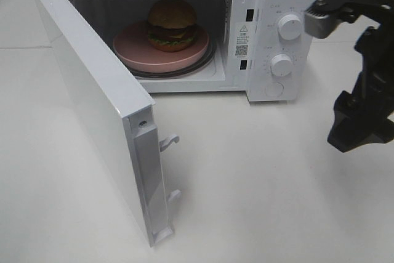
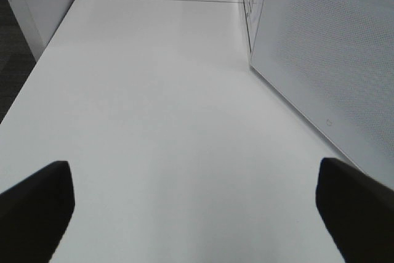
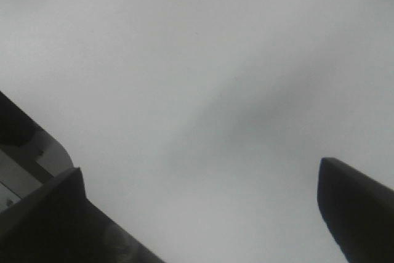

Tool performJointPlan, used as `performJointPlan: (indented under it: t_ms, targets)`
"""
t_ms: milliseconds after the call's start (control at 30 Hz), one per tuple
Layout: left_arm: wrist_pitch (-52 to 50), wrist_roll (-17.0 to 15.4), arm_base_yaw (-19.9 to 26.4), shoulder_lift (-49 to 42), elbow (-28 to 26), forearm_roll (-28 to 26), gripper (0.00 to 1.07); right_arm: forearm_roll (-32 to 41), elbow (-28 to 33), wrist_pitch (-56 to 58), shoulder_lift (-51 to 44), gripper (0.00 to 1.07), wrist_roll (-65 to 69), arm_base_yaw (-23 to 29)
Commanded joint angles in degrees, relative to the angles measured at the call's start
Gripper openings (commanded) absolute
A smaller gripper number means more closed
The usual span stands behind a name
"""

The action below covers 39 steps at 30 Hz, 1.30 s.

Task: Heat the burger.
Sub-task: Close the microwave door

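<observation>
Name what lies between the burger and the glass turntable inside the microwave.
The pink plate. The burger sits on it, and it rests on the glass turntable. This shows in the exterior high view.

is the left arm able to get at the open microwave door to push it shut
Probably yes: the left gripper hangs open and empty, the door stands close beside it with its outer face toward it, and only table lies between.

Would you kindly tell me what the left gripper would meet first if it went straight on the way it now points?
Most likely only the bare table, which the left gripper looks along. The microwave door stands beside that line, not across it; depth is unclear.
</observation>
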Motion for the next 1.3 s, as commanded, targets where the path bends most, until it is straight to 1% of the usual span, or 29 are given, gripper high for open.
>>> performJointPlan:
  t_ms: [33, 100, 133, 167, 200, 233, 267, 300, 333, 400, 433, 500, 667, 700, 767, 800, 833, 867, 933, 967, 1000, 1033, 1067, 1100, 1133, 1167, 1200, 1233, 1300]
  targets:
    - [-0.5, -0.2, 0.0, -0.9, 0.1, -0.5, 1.02, 0.0, 1.8, 1.3, -1.8, 0.99, 7.2, -3.5]
    - [-0.5, -0.2, 0.0, -0.9, 0.1, -0.5, 1.02, 0.1, 4.3, 2.2, -4.2, 0.99, 14.1, -10.0]
    - [-0.5, -0.2, 0.0, -0.9, 0.1, -0.5, 1.02, 0.1, 4.3, 2.2, -4.2, 0.99, 14.1, -10.0]
    - [-0.5, -0.2, 0.0, -0.9, 0.1, -0.5, 1.02, 0.1, 4.9, 2.2, -4.6, 0.99, 15.5, -11.5]
    - [-0.5, -0.2, 0.0, -0.9, 0.1, -0.5, 1.02, -0.2, 6.0, 2.1, -5.6, 0.99, 19.3, -14.9]
    - [-0.5, -0.2, 0.0, -0.9, 0.1, -0.5, 1.02, -0.2, 6.0, 2.1, -5.6, 0.99, 19.3, -14.9]
    - [-0.5, -0.2, 0.0, -0.9, 0.1, -0.5, 1.02, -0.4, 6.4, 2.1, -6.0, 0.99, 21.2, -16.7]
    - [-0.5, -0.2, 0.0, -0.9, 0.1, -0.5, 1.02, -0.6, 7.0, 2.1, -7.0, 0.99, 24.9, -20.1]
    - [-0.5, -0.2, 0.0, -0.9, 0.1, -0.5, 1.02, -0.6, 7.0, 2.1, -7.0, 0.99, 24.9, -20.1]
    - [-0.5, -0.2, 0.0, -0.9, 0.1, -0.5, 1.02, -1.5, 7.5, 2.2, -8.1, 0.99, 29.5, -24.1]
    - [-0.5, -0.2, 0.0, -0.9, 0.1, -0.5, 1.02, -1.5, 7.5, 2.2, -8.1, 0.99, 29.5, -24.1]
    - [-0.5, -0.2, 0.0, -0.9, 0.1, -0.5, 1.02, -3.2, 7.5, 2.1, -9.1, 0.99, 30.9, -26.5]
    - [-0.5, -0.2, 0.0, -0.9, 0.1, -0.5, 1.02, -4.2, 8.2, 2.0, -11.6, 0.99, 31.6, -27.0]
    - [-0.5, -0.2, 0.0, -0.9, 0.1, -0.5, 1.02, -4.2, 9.6, 1.9, -13.9, 0.99, 31.6, -27.0]
    - [-0.5, -0.2, 0.0, -0.9, 0.1, -0.5, 1.02, -4.2, 10.8, 1.9, -15.1, 0.99, 31.6, -27.0]
    - [-0.5, -0.2, 0.0, -0.9, 0.1, -0.5, 1.02, -4.4, 13.3, 1.8, -18.0, 0.99, 31.5, -27.0]
    - [-0.5, -0.2, 0.0, -0.9, 0.1, -0.5, 1.02, -4.4, 13.3, 1.8, -18.0, 0.99, 31.5, -27.0]
    - [-0.5, -0.2, 0.0, -0.9, 0.1, -0.5, 1.02, -4.6, 14.7, 1.7, -19.8, 0.99, 31.5, -27.0]
    - [-0.5, -0.2, 0.0, -0.9, 0.1, -0.5, 1.02, -4.6, 18.2, 1.7, -26.6, 0.99, 31.5, -27.0]
    - [-0.5, -0.2, 0.0, -0.9, 0.1, -0.5, 1.02, -4.6, 18.2, 1.7, -26.6, 0.99, 31.5, -27.0]
    - [-0.5, -0.2, 0.0, -0.9, 0.1, -0.5, 1.02, -4.6, 20.1, 1.7, -31.3, 0.99, 31.5, -27.0]
    - [-0.5, -0.2, 0.0, -0.9, 0.1, -0.5, 1.02, -4.6, 21.1, 1.8, -33.5, 0.99, 31.5, -27.0]
    - [-0.5, -0.2, 0.0, -0.9, 0.1, -0.5, 1.02, -4.6, 21.1, 1.8, -33.5, 0.99, 31.5, -27.0]
    - [-0.5, -0.2, 0.0, -0.9, 0.1, -0.5, 1.02, -4.6, 22.5, 2.0, -39.2, 0.99, 31.5, -27.0]
    - [-0.5, -0.2, 0.0, -0.9, 0.1, -0.5, 1.02, -4.5, 23.0, 2.2, -42.0, 0.99, 31.5, -27.0]
    - [-0.5, -0.2, 0.0, -0.9, 0.1, -0.5, 1.02, -4.5, 23.0, 2.2, -42.0, 0.99, 31.5, -27.0]
    - [-0.5, -0.2, 0.0, -0.9, 0.1, -0.5, 1.02, -4.4, 23.5, 2.5, -46.8, 0.99, 31.5, -27.0]
    - [-0.5, -0.2, 0.0, -0.9, 0.1, -0.5, 1.02, -4.4, 23.5, 2.5, -46.8, 0.99, 31.5, -27.0]
    - [-0.5, -0.2, 0.0, -0.9, 0.1, -0.5, 1.02, -4.5, 23.6, 3.2, -53.5, 0.99, 31.3, -27.0]
